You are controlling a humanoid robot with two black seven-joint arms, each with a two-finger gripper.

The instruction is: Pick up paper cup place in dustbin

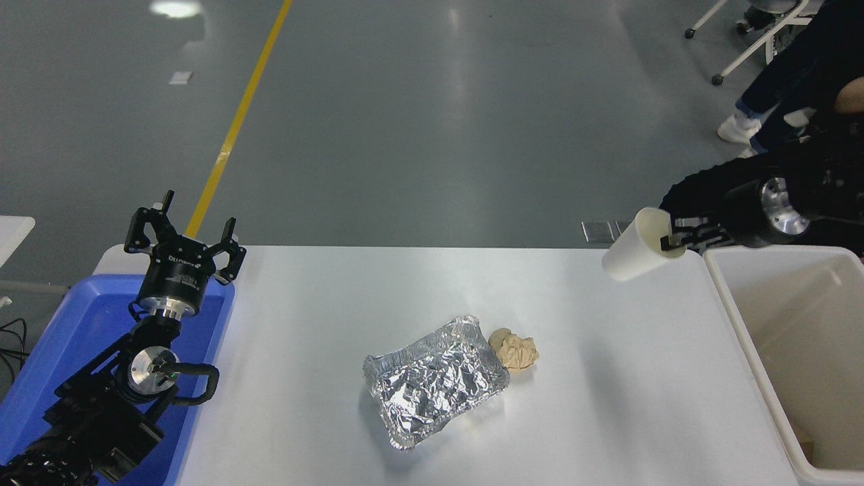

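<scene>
The paper cup (633, 254) is white and tilted, held up in the air above the table's far right edge. My right gripper (673, 237) is shut on the cup's rim, one finger inside the mouth. The cup hangs just left of the dustbin (738, 317), a large off-white tub at the table's right end. My left gripper (183, 236) is open and parked at the lower left, over the blue bin.
A crumpled foil tray (432, 381) lies mid-table with a tan paper ball (516, 351) touching its right end. A blue plastic bin (61, 351) stands at the left. A person in dark clothes (769, 182) sits at the far right, behind my right arm.
</scene>
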